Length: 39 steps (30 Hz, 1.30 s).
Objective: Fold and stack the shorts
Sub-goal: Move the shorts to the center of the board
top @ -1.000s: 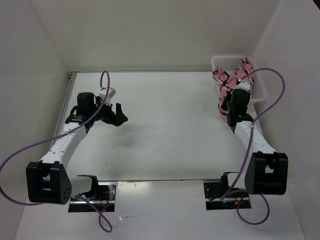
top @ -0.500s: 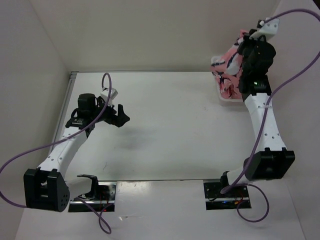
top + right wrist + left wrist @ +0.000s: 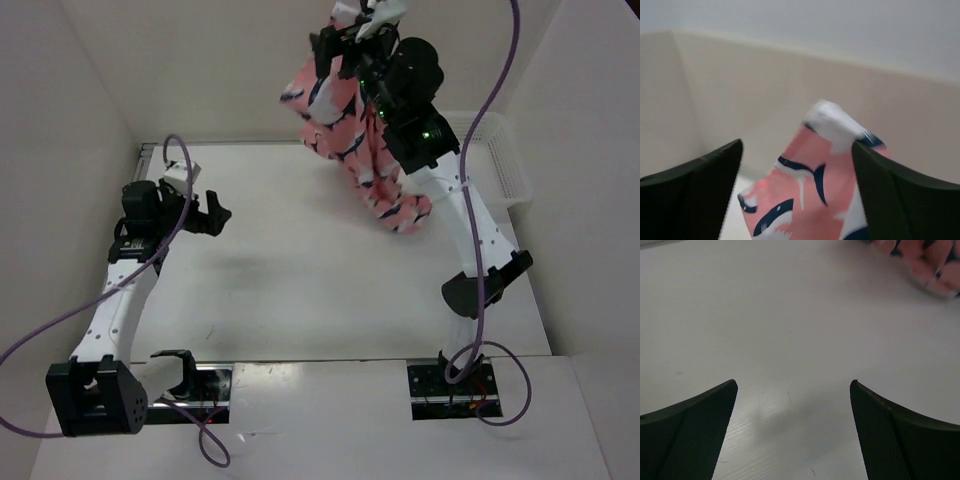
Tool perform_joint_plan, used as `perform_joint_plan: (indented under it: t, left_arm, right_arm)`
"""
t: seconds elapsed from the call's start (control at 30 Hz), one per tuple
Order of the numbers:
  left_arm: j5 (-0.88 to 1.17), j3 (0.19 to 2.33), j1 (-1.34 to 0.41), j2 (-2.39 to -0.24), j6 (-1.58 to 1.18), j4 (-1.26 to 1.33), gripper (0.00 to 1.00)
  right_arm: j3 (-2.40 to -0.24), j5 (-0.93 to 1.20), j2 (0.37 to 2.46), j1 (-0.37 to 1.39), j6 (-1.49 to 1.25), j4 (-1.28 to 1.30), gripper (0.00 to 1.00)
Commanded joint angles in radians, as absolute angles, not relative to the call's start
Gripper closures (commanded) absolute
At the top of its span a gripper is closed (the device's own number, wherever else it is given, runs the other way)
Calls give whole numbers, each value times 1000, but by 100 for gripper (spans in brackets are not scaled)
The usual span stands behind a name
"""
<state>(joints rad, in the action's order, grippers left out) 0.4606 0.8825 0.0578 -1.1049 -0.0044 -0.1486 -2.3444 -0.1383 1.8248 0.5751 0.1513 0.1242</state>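
- Top view: the right arm is raised high, and its gripper (image 3: 343, 45) is far above the counter (image 3: 300, 280), before the back wall.
- The shorts (image 3: 375, 170) are loose in the air, from just below the open gripper downwards, over the far right part of the counter. Their lower end is left of the basket (image 3: 505, 170).
- The left gripper (image 3: 212, 212) is raised over the left side of the counter, spread and holding nothing, well apart from the shorts.
- Left wrist view: the left gripper (image 3: 794, 385) has its two fingers wide apart over the bare counter (image 3: 790, 315). A blurred bit of the shorts (image 3: 927, 262) shows in the top right corner.
- Right wrist view: the right gripper (image 3: 796, 144) also shows its fingers spread wide. The shorts (image 3: 805, 200) are between them, blurred, with the wall behind. I cannot tell if the cloth touches a finger.
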Motion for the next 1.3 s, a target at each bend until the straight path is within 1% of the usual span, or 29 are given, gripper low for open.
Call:
perform_joint_plan:
  t: [0.0, 0.07, 0.17, 0.23, 0.27, 0.33, 0.4, 0.43, 0.47, 0.5, 0.57, 0.6, 0.67, 0.7, 0.83, 0.9, 1.0, 1.2, 1.23, 1.27]
  left_arm:
    - [427, 945, 126, -1036, 0, -145, 0]
    - [417, 945, 171, -1022, 0, -172, 0]
    - [428, 945, 207, -1012, 0, -206, 0]
    - [452, 934, 221, -1022, 0, -218, 0]
    - [468, 922, 221, -1034, 0, -228, 0]
    - [528, 913, 221, -1069, 0, -229, 0]
    - [537, 901, 192, -1095, 0, -219, 0]
    - [525, 885, 183, -1118, 0, -219, 0]
    - [508, 885, 170, -1133, 0, -204, 0]
    - [467, 873, 141, -1166, 0, -187, 0]
    - [422, 873, 106, -1207, 0, -155, 0]
    - [381, 873, 66, -1254, 0, -143, 0]
    - [342, 873, 25, -1310, 0, -89, 0]
    - [298, 873, -4, -1366, 0, -65, 0]
    - [197, 917, -29, -1505, 0, 75, 0]
    - [187, 942, -29, -1575, 0, 136, 0]
    - [187, 994, -63, -1646, 0, 181, 0]
    - [176, 994, -163, -1729, 0, 295, 0]
    - [187, 994, -163, -1738, 0, 295, 0]
    - [187, 994, -173, -1738, 0, 295, 0]
  right_arm:
    - [-2356, -14, 1925, 584, 48, 395, 1]
    - [-2356, 88, 1937, 595, 48, 451, 1]
    - [-2300, 144, 1924, 595, 35, 508, 1]
    - [-2234, 135, 1887, 595, 72, 517, 1]
    - [-2205, 99, 1870, 595, 84, 517, 1]
    - [-2090, 72, 1816, 562, 84, 508, 1]
    - [-1987, 26, 1770, 529, 72, 486, 9]
    - [-1870, 17, 1746, 509, 72, 457, 12]
    - [-1808, 3, 1700, 471, 72, 439, 16]
    - [-1686, -33, 1678, 453, 72, 419, 25]
    - [-1564, -66, 1635, 413, 112, 344, 32]
    - [-1451, -102, 1626, 413, 144, 316, 34]
    - [-1341, -129, 1626, 413, 260, 228, 34]
    - [-1260, -152, 1626, 413, 281, 197, 23]
    - [-1201, -112, 1680, 413, 354, 112, 3]
    - [-1236, -98, 1741, 413, 364, 92, 1]
    - [-1307, -87, 1830, 413, 402, 80, 1]
    - [-1416, -60, 1988, 413, 460, 99, 1]
    - [-1416, -43, 2000, 413, 460, 110, 2]
    - [-1425, -20, 2009, 413, 469, 121, 6]
